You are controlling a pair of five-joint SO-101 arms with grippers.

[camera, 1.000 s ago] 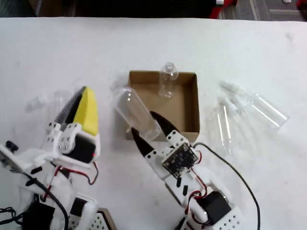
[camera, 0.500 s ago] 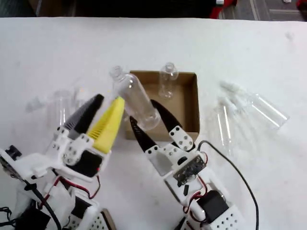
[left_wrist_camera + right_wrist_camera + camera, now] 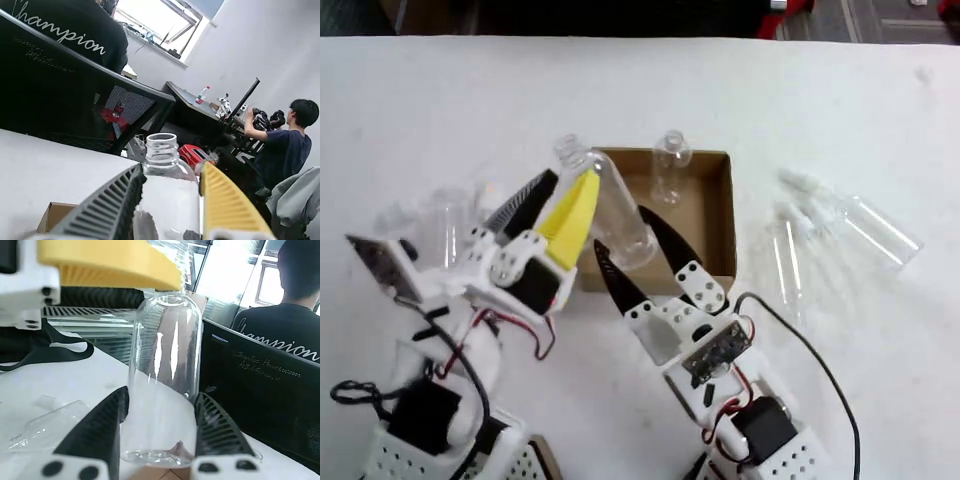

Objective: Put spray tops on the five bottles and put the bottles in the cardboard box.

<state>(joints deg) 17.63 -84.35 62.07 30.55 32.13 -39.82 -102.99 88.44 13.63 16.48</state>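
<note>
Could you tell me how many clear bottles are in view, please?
5 bottles: one in the right gripper's jaws, one standing in the cardboard box, one lying left of the box, two lying right of it. Others may be hidden.

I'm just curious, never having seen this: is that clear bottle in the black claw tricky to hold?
Probably light: the bottle looks empty and see-through. Its smooth round sides might slip in the right claw, gripping near its base. Set down sideways, it would likely roll.
</note>
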